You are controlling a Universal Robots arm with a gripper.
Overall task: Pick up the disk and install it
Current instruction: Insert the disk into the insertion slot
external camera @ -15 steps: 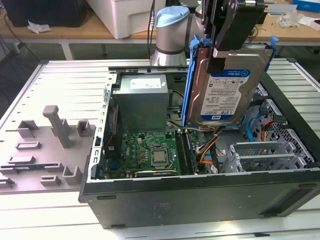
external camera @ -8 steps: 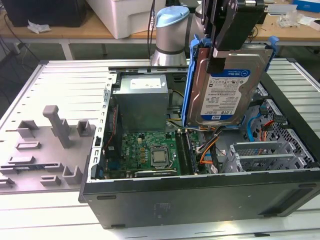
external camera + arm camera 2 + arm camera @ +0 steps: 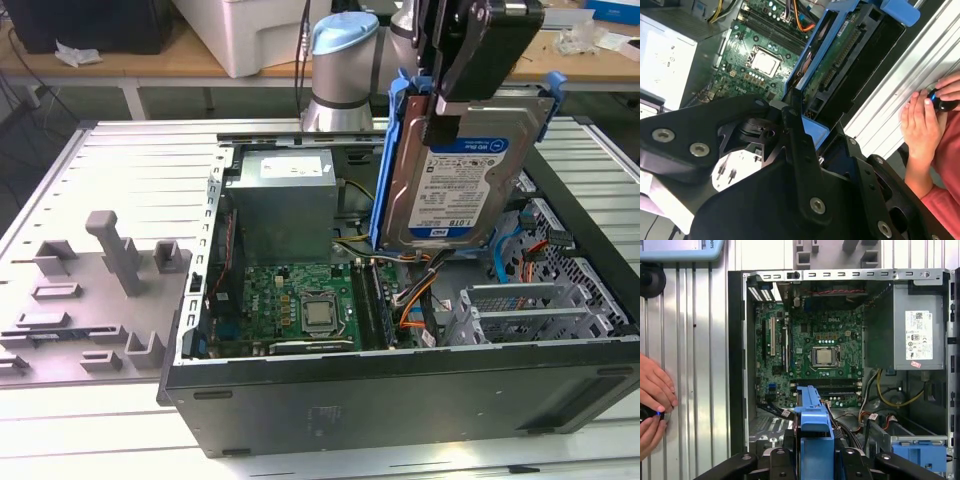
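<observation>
A ribbed grey metal table (image 3: 120, 160) fronts a wooden workbench (image 3: 150, 65).

A: Exterior view?
B: Off-arm, raised, mid-range, looking down into the case (image 3: 400, 400) under the gripper (image 3: 462, 95).
A: Wrist views?
B: Both close above the gripper, facing down; shared with exterior: disk (image 3: 455, 190), motherboard (image 3: 805, 340).
</observation>
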